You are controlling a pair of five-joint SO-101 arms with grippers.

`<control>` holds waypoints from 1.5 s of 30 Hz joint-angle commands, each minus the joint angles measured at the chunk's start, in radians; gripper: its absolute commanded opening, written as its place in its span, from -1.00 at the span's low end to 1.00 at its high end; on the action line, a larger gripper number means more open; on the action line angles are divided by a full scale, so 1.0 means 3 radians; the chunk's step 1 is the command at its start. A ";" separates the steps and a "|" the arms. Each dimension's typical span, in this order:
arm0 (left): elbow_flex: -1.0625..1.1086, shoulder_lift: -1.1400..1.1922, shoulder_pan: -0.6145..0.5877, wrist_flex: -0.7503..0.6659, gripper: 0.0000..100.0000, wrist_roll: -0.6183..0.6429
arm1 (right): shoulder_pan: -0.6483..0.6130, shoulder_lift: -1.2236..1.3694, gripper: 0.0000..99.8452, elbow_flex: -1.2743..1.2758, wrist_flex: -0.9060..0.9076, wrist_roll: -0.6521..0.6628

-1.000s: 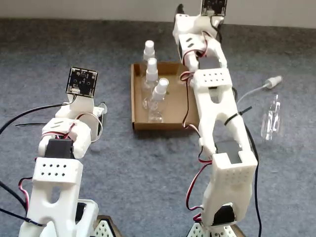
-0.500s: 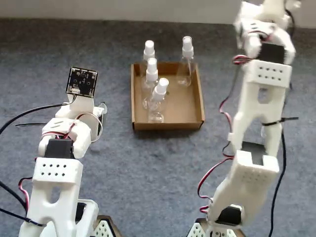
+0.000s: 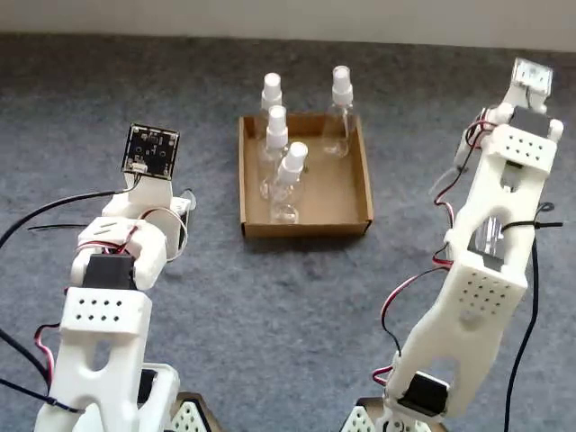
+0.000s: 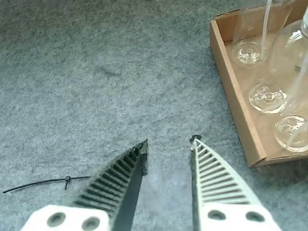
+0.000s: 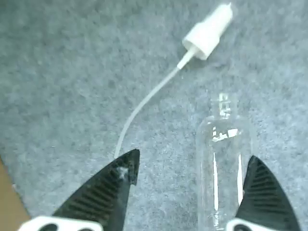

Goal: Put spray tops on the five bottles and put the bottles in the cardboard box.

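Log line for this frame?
box: four capped bottles | fifth bottle: uncapped, lying on carpet | spray top: loose beside it | right gripper: open above bottle | left gripper: open

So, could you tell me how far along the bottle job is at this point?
Done: four capped bottles stand in the cardboard box. In hand: nothing is gripped; the right gripper hangs open over the fifth bottle, which lies uncapped on the carpet beside its loose spray top. The left gripper is open over the carpet. Left: cap that bottle and box it.

Grey carpeted table [image 3: 270, 297], cardboard box [image 3: 331, 191], loose spray top [image 5: 208, 31], capless bottle [image 5: 225, 159], cable tie [image 4: 45, 183]
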 commanded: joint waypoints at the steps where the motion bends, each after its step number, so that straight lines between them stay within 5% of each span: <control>1: -0.0023 -0.0013 0.0049 -0.0072 -0.71 -0.0010 | 0.0074 0.0146 -0.42 -0.0115 -0.0499 0.0031; 7: -0.0018 -0.0013 0.0049 -0.0072 -0.71 -0.0010 | -0.0038 0.0504 -0.42 -0.0468 -0.1665 -0.0327; 20: -0.0018 -0.0013 0.0049 -0.0072 -0.71 -0.0010 | -0.0033 0.1419 -0.45 -0.1066 -0.1941 -0.0133; 28: -0.0018 -0.0013 0.0049 -0.0072 -0.71 -0.0010 | 0.0141 0.1511 -0.96 -0.1465 -0.1910 -0.0107; 38: -0.0018 -0.0013 0.0049 -0.0072 -0.71 -0.0010 | 0.0013 0.1363 -0.99 -0.3429 -0.0376 -0.0113; 45: -0.0018 -0.0013 0.0049 -0.0066 -0.71 -0.0010 | -0.0059 0.0422 -0.99 -0.3030 0.0545 -0.0128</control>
